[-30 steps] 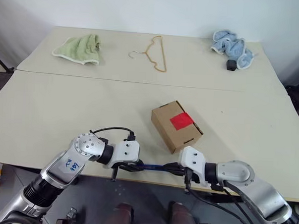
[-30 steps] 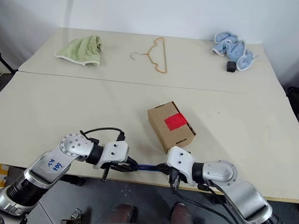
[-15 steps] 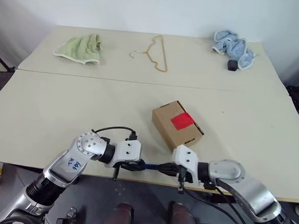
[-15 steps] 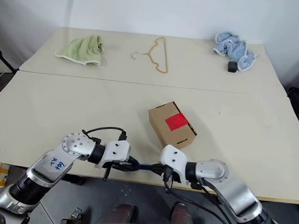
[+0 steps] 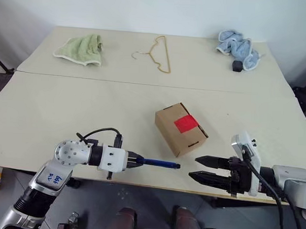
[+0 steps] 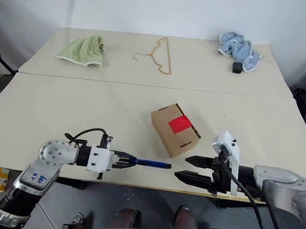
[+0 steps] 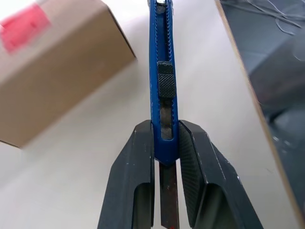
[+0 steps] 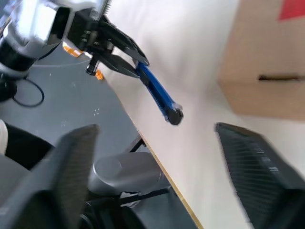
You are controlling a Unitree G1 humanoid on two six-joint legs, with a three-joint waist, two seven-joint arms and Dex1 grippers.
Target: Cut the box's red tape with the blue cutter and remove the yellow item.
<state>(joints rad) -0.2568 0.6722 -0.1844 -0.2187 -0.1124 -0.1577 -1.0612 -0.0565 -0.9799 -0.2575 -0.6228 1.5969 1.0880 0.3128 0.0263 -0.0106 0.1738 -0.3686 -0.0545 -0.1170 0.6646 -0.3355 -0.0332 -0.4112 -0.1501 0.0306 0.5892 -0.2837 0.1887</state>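
Observation:
The brown box (image 5: 178,130) stands on the near table with the red tape (image 5: 185,123) on its top face. My left gripper (image 5: 132,162) is shut on the blade end of the blue cutter (image 5: 159,164). The cutter points level to the right, just in front of the box near the table's front edge. In the left wrist view the cutter (image 7: 162,81) runs straight out from between the fingers past the box (image 7: 52,71). My right gripper (image 5: 194,167) hangs open a short way right of the cutter's free end, holding nothing. The yellow item is out of view.
On the far table lie a pale green cloth (image 5: 80,49), a gold wire hanger (image 5: 159,54), a blue cloth (image 5: 239,47) and a small black object (image 5: 237,66). The table's front edge (image 5: 155,183) runs just beneath both grippers.
My right gripper has let go of the cutter's end, opened wide, rolled and pulled away to the right. The left gripper still holds the cutter and has risen slightly.

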